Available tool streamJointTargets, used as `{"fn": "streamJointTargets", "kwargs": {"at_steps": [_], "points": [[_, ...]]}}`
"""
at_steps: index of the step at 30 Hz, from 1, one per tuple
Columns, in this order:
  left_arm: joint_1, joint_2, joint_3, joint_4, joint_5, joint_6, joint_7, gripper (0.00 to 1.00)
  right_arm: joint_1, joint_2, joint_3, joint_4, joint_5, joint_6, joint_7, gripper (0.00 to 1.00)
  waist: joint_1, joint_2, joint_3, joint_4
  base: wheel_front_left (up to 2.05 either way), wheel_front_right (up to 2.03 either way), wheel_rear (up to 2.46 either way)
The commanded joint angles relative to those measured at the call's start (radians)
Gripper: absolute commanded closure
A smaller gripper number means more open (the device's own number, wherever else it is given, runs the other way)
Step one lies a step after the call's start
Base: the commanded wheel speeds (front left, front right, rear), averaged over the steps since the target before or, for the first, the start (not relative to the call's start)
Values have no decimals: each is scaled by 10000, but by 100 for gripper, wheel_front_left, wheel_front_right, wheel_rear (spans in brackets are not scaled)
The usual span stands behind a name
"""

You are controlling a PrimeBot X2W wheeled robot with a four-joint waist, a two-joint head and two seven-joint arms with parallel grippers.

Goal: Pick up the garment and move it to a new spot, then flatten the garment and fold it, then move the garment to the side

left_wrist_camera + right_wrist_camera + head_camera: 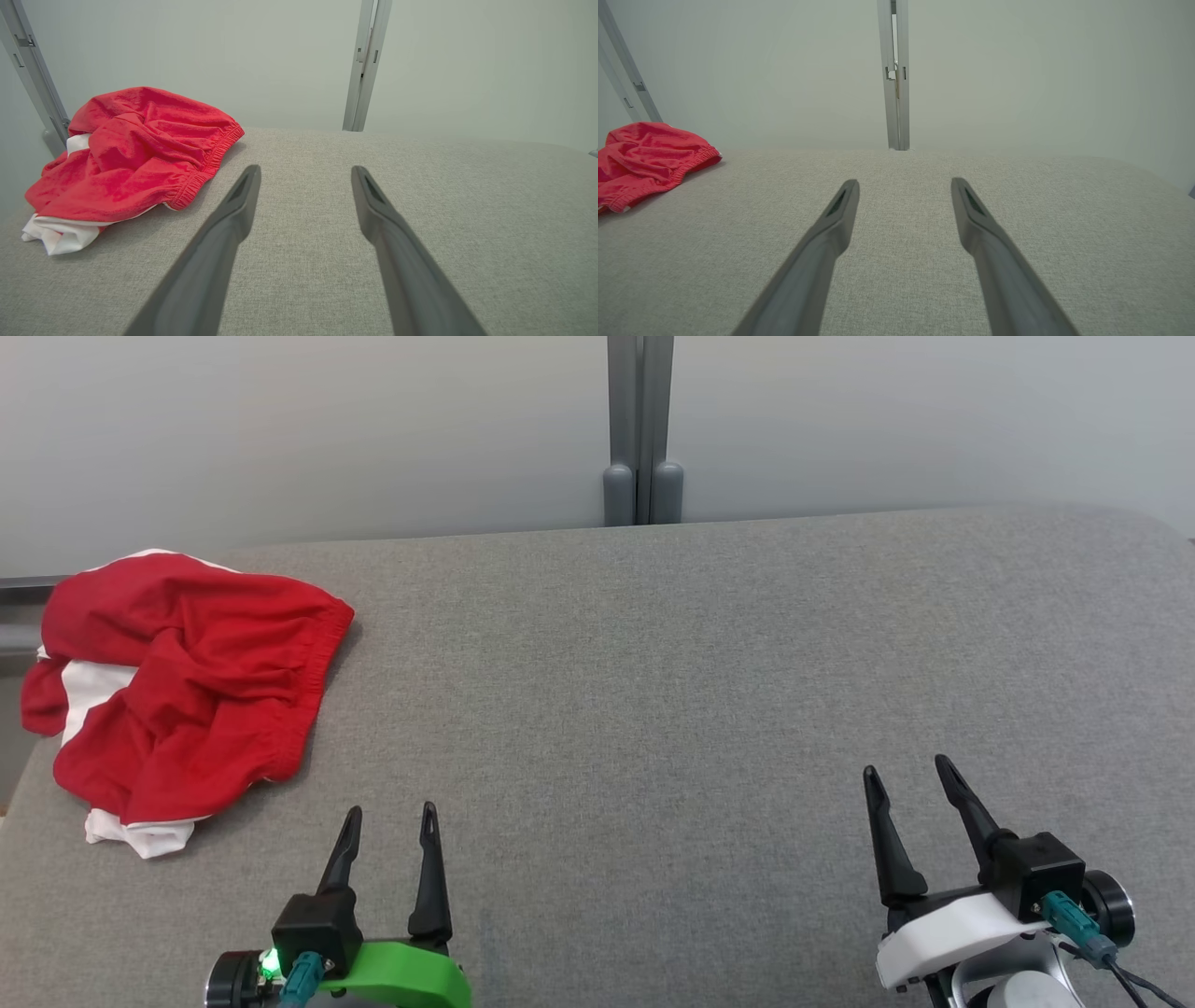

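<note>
I am counting one garment (187, 691), a crumpled red piece with white panels. It is lying at the far left of the grey padded table (653, 709), well apart from both my grippers. I am holding two grippers near the table's front edge. My left gripper (390, 814), on a green mount, is sitting nearer the garment, its two dark fingers (224, 242) spread apart over bare table. My right gripper (906, 770), on a white mount, is standing far to the right, its two fingers likewise apart and gripping nothing. One grey double post (640, 429) is rising behind the far edge, and one slanted post (32, 70) is showing beyond the garment.

The garment is bunching over itself, so red folds are hiding much of the white cloth, and I am not making out its full shape. In my right wrist view the picture's left edge is cutting it off. The head view's bottom edge is cutting off both mounts.
</note>
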Motion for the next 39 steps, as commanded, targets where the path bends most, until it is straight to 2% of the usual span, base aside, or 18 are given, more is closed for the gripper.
{"fn": "streamJointTargets", "kwargs": {"at_steps": [1, 23, 29, 39], "points": [[37, 66, 6, 17, 45, 37, -38, 0, 7, -42, 11, 29, -21, 0, -49, 0, 0, 0, -2, 1, 0, 0, 0], [-71, 66, -4, 196, -62, -39, -37, 0, 59, -40, -90, -6, 146, 0, -49, 0, 0, 0, 54, 114, 0, 0, 0], [-238, 63, -63, 147, -5, -12, -35, 0, 133, -37, -173, -69, 136, 0, -44, 0, 0, 0, 167, 935, 0, 0, 0], [-272, 60, 217, 88, 194, -38, -24, 0, -88, -40, 15, -145, 292, 1, -43, 0, 0, 0, 255, 3103, 0, 0, 0]]}}
